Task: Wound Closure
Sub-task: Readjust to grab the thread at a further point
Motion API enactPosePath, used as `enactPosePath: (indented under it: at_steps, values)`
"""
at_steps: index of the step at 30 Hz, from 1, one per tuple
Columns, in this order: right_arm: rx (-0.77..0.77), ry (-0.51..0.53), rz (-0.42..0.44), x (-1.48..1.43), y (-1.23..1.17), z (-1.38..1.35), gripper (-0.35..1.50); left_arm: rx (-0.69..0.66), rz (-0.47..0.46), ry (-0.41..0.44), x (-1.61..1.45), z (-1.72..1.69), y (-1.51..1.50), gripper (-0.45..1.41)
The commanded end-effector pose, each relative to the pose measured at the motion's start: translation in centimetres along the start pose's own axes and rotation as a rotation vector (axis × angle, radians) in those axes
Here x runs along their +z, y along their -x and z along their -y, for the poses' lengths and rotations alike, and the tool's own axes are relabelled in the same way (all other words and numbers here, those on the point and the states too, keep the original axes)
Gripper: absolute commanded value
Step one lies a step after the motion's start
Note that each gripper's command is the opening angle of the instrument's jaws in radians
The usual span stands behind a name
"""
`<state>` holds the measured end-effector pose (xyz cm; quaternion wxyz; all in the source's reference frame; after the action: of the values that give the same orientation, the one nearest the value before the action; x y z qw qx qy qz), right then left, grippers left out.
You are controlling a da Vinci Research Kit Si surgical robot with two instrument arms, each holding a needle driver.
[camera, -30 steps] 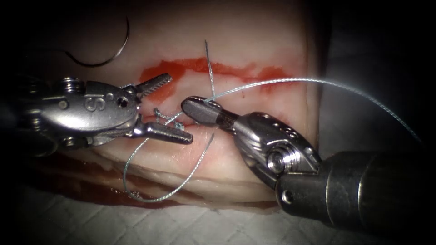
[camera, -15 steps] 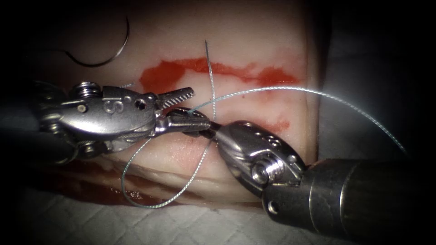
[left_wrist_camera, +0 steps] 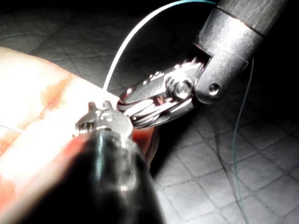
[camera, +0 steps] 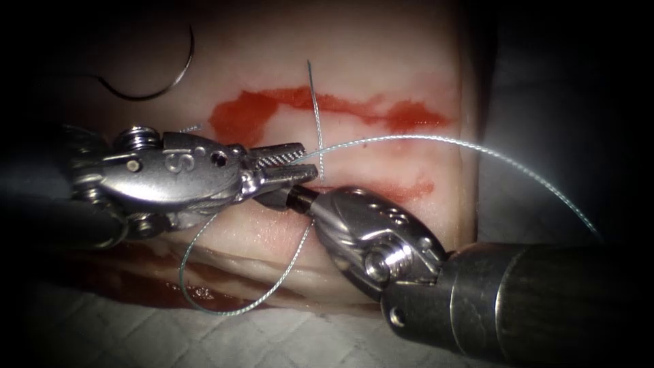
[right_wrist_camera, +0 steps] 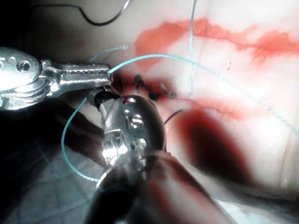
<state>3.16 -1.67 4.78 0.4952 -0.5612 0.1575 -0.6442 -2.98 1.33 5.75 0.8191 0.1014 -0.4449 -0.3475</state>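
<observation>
The tissue has a horizontal cut marked with red fluid. The curved needle lies free on top of the tissue at the far left, outside the tissue and held by neither tool; it is also in the right wrist view. My left tool is shut on the thread, which arcs off to the right. My right tool is shut, its tips tucked under the left jaws; what they hold is hidden. A thread tail stands up across the cut.
A slack thread loop hangs over the tissue's front edge onto the white gauze. Dark stitch knots sit beside the jaws. The right tool's thick shaft fills the near right. In the left wrist view the right tool's wrist is close.
The left tool moved right and its open jaws closed on the thread. The right tool slid left and nearer, its tips going under the left jaws.
</observation>
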Motion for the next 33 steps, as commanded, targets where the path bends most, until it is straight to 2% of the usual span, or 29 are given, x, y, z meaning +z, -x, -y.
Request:
enactPosePath:
  at_steps: [1, 6, 7, 8, 9, 10, 12, 16, 17, 18, 19, 20, 21, 22, 25, 26, 28, 29, 30, 31, 32, 33]
  values:
    - [-0.001, 0.004, 0.003, 0.10, 0.00, -0.01, -0.35, 0.002, -0.003, 0.001, 0.07, 0.01, 0.00, -0.45]
    - [-0.007, 0.005, 0.003, 0.10, 0.00, -0.01, -0.35, -0.001, -0.012, -0.005, 0.07, 0.01, 0.02, -0.45]
    - [-0.048, 0.005, 0.004, 0.10, -0.01, -0.01, -0.28, -0.009, -0.013, 0.002, 0.07, -0.01, 0.04, -0.45]
    - [-0.083, 0.006, 0.005, 0.10, 0.00, -0.01, 0.26, -0.040, -0.012, 0.007, 0.07, -0.03, 0.05, -0.45]
    - [-0.142, 0.007, 0.008, 0.10, 0.00, -0.01, 0.93, -0.066, -0.012, 0.006, 0.06, -0.05, 0.06, -0.45]
    - [-0.165, 0.008, 0.008, 0.10, 0.01, -0.01, 1.11, -0.086, -0.009, 0.004, 0.06, -0.08, 0.07, -0.45]
    - [-0.175, 0.019, 0.017, 0.06, 0.03, -0.01, 1.23, -0.180, 0.031, -0.007, 0.01, -0.24, 0.12, -0.45]
    - [-0.159, 0.053, 0.041, -0.01, 0.08, 0.01, 1.23, -0.413, 0.120, -0.070, -0.15, -0.58, 0.15, -0.45]
    - [-0.159, 0.053, 0.041, -0.01, 0.08, 0.01, 1.23, -0.413, 0.120, -0.070, -0.15, -0.58, 0.15, -0.45]
    - [-0.152, 0.060, 0.044, -0.03, 0.10, 0.01, 1.23, -0.504, 0.159, -0.117, -0.22, -0.69, 0.14, -0.45]
    - [-0.091, 0.081, 0.053, -0.09, 0.12, 0.03, 0.84, -0.609, 0.221, -0.193, -0.31, -0.84, 0.12, -0.45]
    - [-0.056, 0.090, 0.053, -0.12, 0.13, 0.04, 0.62, -0.677, 0.271, -0.259, -0.36, -0.93, 0.11, -0.45]
    - [-0.050, 0.095, 0.050, -0.16, 0.14, 0.07, -0.18, -0.744, 0.350, -0.339, -0.42, -1.03, 0.11, -0.45]
    - [-0.050, 0.097, 0.050, -0.17, 0.14, 0.08, -0.35, -0.777, 0.406, -0.383, -0.45, -1.08, 0.10, -0.45]
    - [-0.053, 0.073, 0.037, -0.16, 0.12, 0.11, -0.35, -0.826, 0.520, -0.490, -0.45, -1.11, 0.09, -0.45]
    - [-0.079, 0.057, 0.000, -0.10, 0.06, 0.12, -0.35, -0.808, 0.574, -0.552, -0.41, -1.08, 0.10, -0.45]
    - [-0.162, 0.071, -0.026, -0.03, -0.04, 0.10, -0.35, -0.791, 0.608, -0.608, -0.36, -1.05, 0.10, -0.45]
    - [-0.230, 0.078, -0.027, 0.03, -0.11, 0.08, -0.35, -0.790, 0.626, -0.634, -0.31, -1.02, 0.10, -0.45]
    - [-0.439, 0.104, -0.014, 0.11, -0.22, 0.05, -0.35, -0.697, 0.686, -0.657, -0.24, -0.96, 0.07, -0.45]
    - [-0.571, 0.126, 0.001, 0.16, -0.28, 0.03, -0.35, -0.680, 0.697, -0.680, -0.23, -0.95, 0.06, -0.45]
    - [-0.587, 0.141, 0.001, 0.19, -0.31, 0.02, -0.10, -0.678, 0.697, -0.699, -0.22, -0.94, 0.06, -0.45]
    - [-0.587, 0.141, 0.001, 0.19, -0.31, 0.02, -0.10, -0.678, 0.697, -0.699, -0.22, -0.94, 0.06, -0.45]
